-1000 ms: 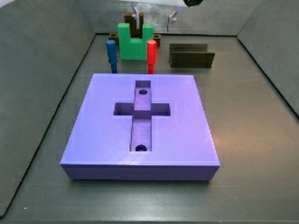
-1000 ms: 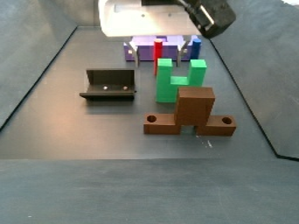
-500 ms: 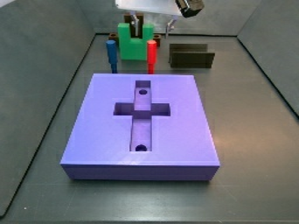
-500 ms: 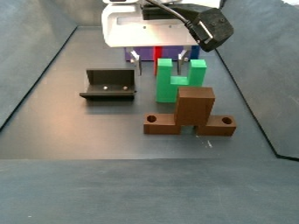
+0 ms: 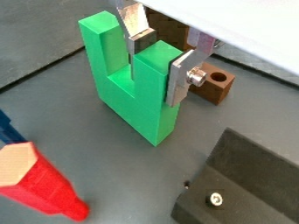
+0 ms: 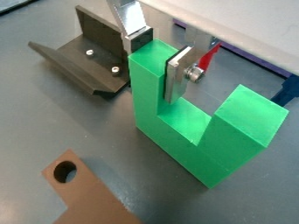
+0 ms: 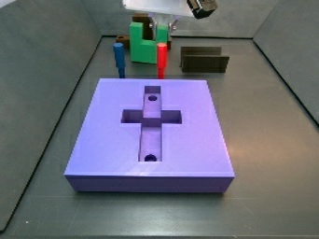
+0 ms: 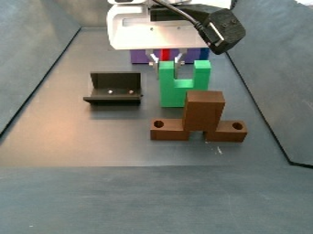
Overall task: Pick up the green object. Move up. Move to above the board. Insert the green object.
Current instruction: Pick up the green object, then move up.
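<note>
Jaws straddle one upright prong of the green object (image 5: 131, 83): the gripper (image 5: 163, 54) has one silver finger down in the square notch and the other against the prong's outer face, and in both wrist views the dark pads (image 6: 177, 73) sit against or just beside the green surface, so the jaws are closed to roughly the prong's width, though a firm squeeze cannot be confirmed. The green object (image 6: 193, 122) stands upright on the dark floor, its second prong free to one side of the gripper (image 6: 159, 50). Just beyond the clamped prong, on the side away from the free one, lies the fixture (image 6: 84, 57), a dark L-shaped bracket, near but apart from the green piece. Close by the piece's base sits the brown block (image 8: 203, 115), with a round hole in its low flange visible in a wrist view (image 5: 212, 82). On the opposite side stand a red peg (image 5: 38, 181) and a blue peg (image 7: 118, 55), both upright and just beside the green object (image 7: 147, 44). Farther out from the jaws, past the pegs, the board (image 7: 153, 133) lies flat, its cross-shaped recess and two small round holes unoccupied. In a side view the gripper (image 8: 178, 60) hangs low under the white wrist housing (image 8: 153, 25), directly over the green object (image 8: 181, 82).
</note>
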Available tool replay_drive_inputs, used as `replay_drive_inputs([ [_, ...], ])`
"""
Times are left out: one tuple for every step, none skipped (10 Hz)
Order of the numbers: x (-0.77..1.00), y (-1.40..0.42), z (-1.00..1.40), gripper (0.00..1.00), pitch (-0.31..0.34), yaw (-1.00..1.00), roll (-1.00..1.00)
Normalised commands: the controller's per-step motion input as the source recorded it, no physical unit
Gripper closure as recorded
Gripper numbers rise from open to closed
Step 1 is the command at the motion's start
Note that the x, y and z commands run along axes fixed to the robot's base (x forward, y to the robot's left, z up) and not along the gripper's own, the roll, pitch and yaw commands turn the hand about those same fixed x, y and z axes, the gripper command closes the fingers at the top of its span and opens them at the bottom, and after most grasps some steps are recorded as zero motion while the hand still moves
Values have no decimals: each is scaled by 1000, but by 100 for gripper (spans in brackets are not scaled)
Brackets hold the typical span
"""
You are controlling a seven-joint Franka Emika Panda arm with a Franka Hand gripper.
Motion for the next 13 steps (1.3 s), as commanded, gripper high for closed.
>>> replay_drive_inputs([
  [0, 0, 0, 100, 0, 0, 0],
  [0, 0, 0, 100, 0, 0, 0],
  [0, 0, 0, 100, 0, 0, 0],
  [0, 0, 0, 100, 0, 0, 0],
  [0, 0, 0, 100, 0, 0, 0],
  [0, 0, 0, 100, 0, 0, 0],
  [0, 0, 0, 100, 0, 0, 0],
  [0, 0, 0, 100, 0, 0, 0],
  [0, 0, 0, 100, 0, 0, 0],
  [0, 0, 0, 100, 0, 0, 0],
  [0, 0, 0, 100, 0, 0, 0],
  [0, 0, 0, 100, 0, 0, 0],
  [0, 0, 833, 100, 0, 0, 0],
])
